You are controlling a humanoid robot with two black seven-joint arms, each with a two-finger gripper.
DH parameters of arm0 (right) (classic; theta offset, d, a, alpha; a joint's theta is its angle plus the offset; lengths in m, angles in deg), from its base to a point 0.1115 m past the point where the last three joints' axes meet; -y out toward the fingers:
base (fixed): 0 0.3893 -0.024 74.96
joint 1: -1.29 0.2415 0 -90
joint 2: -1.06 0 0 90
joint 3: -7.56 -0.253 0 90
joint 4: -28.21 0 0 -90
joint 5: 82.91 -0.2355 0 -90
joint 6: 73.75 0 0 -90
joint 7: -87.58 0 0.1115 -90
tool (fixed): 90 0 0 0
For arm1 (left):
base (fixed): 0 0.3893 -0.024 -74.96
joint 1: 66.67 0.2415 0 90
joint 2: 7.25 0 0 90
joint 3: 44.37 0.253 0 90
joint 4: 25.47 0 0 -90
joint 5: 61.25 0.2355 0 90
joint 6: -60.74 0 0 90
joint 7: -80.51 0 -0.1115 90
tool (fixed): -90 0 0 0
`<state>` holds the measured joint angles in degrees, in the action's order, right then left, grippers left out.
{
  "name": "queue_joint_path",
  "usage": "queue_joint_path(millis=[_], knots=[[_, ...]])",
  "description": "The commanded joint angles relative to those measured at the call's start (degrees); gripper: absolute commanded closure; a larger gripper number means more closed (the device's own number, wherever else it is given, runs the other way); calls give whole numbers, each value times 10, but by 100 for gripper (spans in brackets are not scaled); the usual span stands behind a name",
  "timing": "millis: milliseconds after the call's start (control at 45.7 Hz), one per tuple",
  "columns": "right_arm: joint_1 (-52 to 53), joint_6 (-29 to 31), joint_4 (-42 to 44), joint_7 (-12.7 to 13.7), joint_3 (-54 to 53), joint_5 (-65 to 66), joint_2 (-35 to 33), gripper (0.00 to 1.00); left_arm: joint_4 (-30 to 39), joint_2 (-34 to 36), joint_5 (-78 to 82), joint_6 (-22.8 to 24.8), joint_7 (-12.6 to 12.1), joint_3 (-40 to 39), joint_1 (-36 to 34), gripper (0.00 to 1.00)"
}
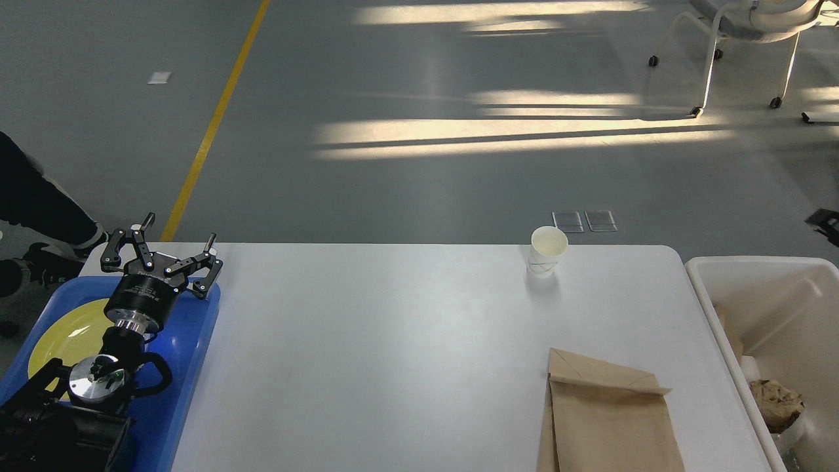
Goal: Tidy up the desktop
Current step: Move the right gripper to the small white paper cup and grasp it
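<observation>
The white desktop fills the lower part of the head view. On it a white paper cup stands upright near the far edge. A brown paper bag lies flat at the front right. My left gripper hangs open over the far end of a blue tray, with nothing between its fingers. A small dark part shows at the right edge of the view, above the bin. It may be my right gripper, and no fingers can be made out.
The blue tray holds a yellow plate, partly hidden by my left arm. A white plastic bin stands off the table's right end with crumpled brown paper inside. A person's legs are at far left. A wheeled chair stands far behind.
</observation>
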<state>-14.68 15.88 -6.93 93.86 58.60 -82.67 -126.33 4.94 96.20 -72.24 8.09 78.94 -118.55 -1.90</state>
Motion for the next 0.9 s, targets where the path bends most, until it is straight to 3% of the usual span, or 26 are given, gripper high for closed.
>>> queue_joint_path(millis=[0,175,263,372,416,679,766,876], knots=[[101,3,-51,1,63,-1,60,0,0,0,0,0,0,0,0,4],[237,9,-170,1,131,-2,138,0,0,0,0,0,0,0,0,4],[295,46,-224,1,133,-2,164,0,0,0,0,0,0,0,0,4],[356,137,-278,0,129,-2,196,0,0,0,0,0,0,0,0,4],[392,216,-302,0,126,-2,211,0,0,0,0,0,0,0,0,4],[500,498,-312,-4,125,-2,231,0,0,0,0,0,0,0,0,4],[536,547,-322,-4,125,-2,226,0,0,0,0,0,0,0,0,4],[544,549,-320,-4,126,-2,224,0,0,0,0,0,0,0,0,4]])
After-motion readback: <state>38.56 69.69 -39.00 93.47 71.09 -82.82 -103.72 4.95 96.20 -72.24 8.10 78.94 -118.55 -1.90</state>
